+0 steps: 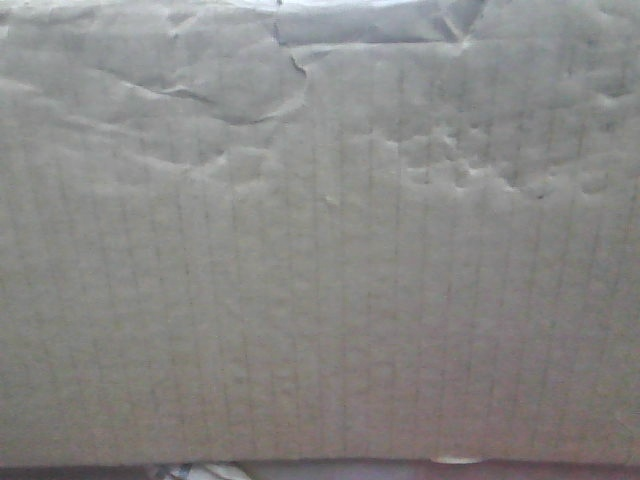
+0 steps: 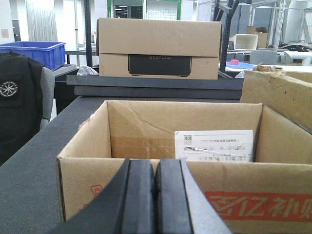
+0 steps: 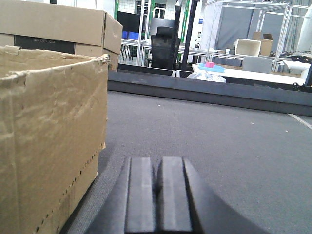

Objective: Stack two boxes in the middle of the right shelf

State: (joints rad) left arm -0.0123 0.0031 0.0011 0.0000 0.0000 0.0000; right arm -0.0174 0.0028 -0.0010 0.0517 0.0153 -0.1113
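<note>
While left gripper (image 2: 156, 195) and right gripper (image 3: 157, 195) both sit pinched closed on nothing, low over the table (image 3: 219, 141), I call this pre-grasp. Just ahead of left, the open-topped box (image 2: 83, 180) lies broadside, long axis across view, mouth up. The dented box (image 3: 48, 136) stands beside right, on its left. Next likely needs a two-arm squeeze. Shelves in view in the background.

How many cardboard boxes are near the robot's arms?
3: an open red-printed box nearest the left gripper, a dented box to its right, a closed box behind them on a dark ledge. Cardboard fills the front view; more may be hidden.
</note>
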